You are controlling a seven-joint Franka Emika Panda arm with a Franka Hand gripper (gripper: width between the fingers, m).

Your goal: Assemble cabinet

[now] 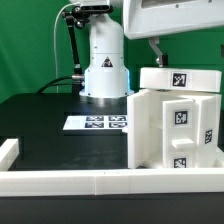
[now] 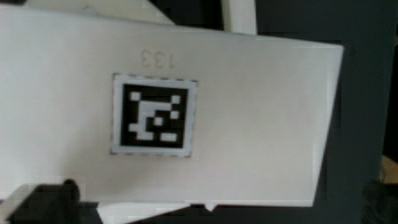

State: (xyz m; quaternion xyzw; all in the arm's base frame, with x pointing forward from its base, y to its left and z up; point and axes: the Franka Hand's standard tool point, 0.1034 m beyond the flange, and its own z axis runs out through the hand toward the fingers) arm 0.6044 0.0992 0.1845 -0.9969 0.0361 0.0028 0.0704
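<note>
White frame rail [image 1: 100,181] foremost — cabinet [image 1: 175,122] behind; arm overhead, end effector [image 1: 155,50] open.

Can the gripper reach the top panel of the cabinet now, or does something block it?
Probably yes. The gripper hangs directly above the cabinet, and nothing lies between them. The wrist view shows its tagged white face close below.

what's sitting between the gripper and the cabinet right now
Nothing visible. In the exterior view the arm comes down directly above the cabinet, and the wrist view shows only the cabinet's white tagged face close below. The gripper's fingers barely show at the edge, so contact can't be judged.
</note>
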